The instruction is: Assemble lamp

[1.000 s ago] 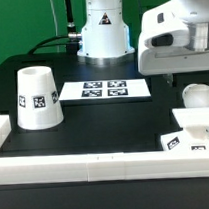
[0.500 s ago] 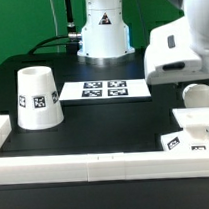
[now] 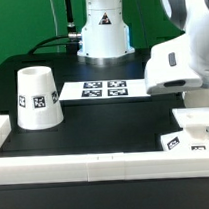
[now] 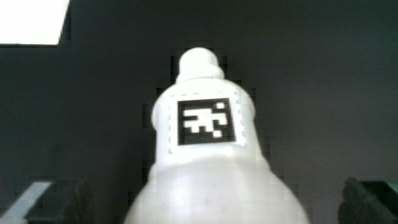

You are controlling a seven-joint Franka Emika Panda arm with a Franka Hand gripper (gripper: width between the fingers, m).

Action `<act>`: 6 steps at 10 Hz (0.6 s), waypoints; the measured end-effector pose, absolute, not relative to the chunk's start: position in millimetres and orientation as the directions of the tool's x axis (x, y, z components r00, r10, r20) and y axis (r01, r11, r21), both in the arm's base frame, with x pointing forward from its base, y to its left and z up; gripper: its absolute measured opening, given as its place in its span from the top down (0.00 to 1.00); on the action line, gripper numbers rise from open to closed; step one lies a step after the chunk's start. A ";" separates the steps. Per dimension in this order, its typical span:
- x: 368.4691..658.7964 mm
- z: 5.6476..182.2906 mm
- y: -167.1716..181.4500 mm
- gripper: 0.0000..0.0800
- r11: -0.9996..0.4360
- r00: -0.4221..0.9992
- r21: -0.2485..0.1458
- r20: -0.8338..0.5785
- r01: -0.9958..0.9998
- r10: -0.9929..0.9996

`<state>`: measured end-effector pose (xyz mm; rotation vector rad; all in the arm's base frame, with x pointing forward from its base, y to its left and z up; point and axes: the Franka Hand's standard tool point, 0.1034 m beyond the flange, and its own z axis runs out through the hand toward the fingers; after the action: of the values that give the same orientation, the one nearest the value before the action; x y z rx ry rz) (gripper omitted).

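The end effector (image 4: 205,203) was open, one dark fingertip (image 4: 50,200) on each side of the white round-headed plastic bulb (image 4: 208,140), with a gap showing on both sides. The bulb lay tag-up on the black counter (image 4: 320,60). The squat white angular base (image 3: 194,127) sat near, and the white tapered shade (image 3: 37,97) was well apart at the exterior view's left.

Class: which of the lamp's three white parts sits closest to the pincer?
The bulb: it alone is flanked by the open pincer in the wrist view; the shade and base do not appear there.
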<state>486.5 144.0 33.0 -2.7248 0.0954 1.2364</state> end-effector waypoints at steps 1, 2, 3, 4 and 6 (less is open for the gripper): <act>484.7 30.1 143.8 0.13 -0.987 0.653 -0.099 -0.757 -0.126 -0.007; 483.2 27.8 143.9 0.13 -0.987 0.649 -0.095 -0.761 -0.128 -0.011; 480.1 22.7 143.9 0.13 -0.987 0.639 -0.082 -0.769 -0.137 -0.025; 477.9 18.3 144.6 0.13 -0.987 0.633 -0.076 -0.773 -0.141 -0.031; 476.8 13.7 145.8 0.13 -0.987 0.632 -0.075 -0.774 -0.140 -0.031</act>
<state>476.8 145.8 13.7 -2.7208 0.1428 1.2872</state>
